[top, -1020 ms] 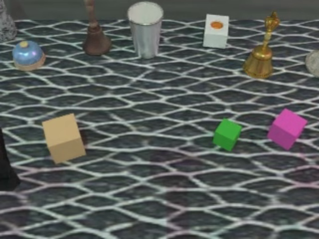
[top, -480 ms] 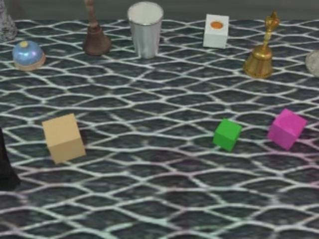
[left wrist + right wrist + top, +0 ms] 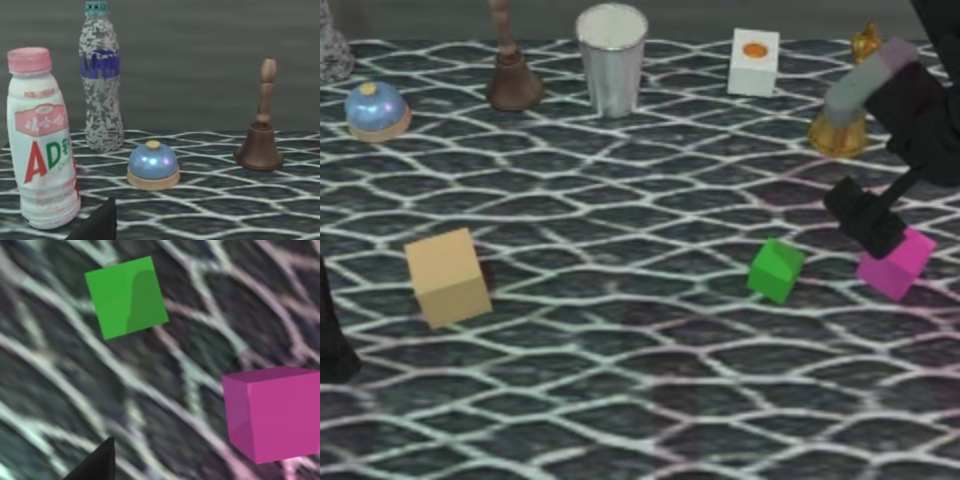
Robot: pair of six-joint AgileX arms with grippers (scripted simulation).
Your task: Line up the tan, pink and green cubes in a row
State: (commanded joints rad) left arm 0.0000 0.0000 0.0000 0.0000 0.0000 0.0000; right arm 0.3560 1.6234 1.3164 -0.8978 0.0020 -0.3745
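The tan cube [image 3: 448, 277] lies at the left of the table. Right of centre sits the small green cube [image 3: 777, 270] [image 3: 126, 297], and the pink cube [image 3: 897, 262] [image 3: 272, 412] is just to its right. My right gripper [image 3: 865, 222] hangs open over the pink cube's upper-left corner and hides part of it. It holds nothing; one dark fingertip [image 3: 106, 460] shows in the right wrist view. My left gripper [image 3: 330, 345] is parked at the table's left edge, open and empty, with one fingertip [image 3: 105, 220] showing.
Along the back stand a blue service bell [image 3: 377, 108] [image 3: 152, 166], a wooden handbell [image 3: 512, 75] [image 3: 260, 145], a steel cup [image 3: 611, 58], a white block with an orange dot [image 3: 754, 62] and a gold bell [image 3: 838, 128] partly behind my right arm. Two bottles [image 3: 42, 140] [image 3: 102, 80] stand at the far left.
My right arm has come in from the upper right and its gripper now hangs over the pink cube. The cubes and my left arm have not moved.
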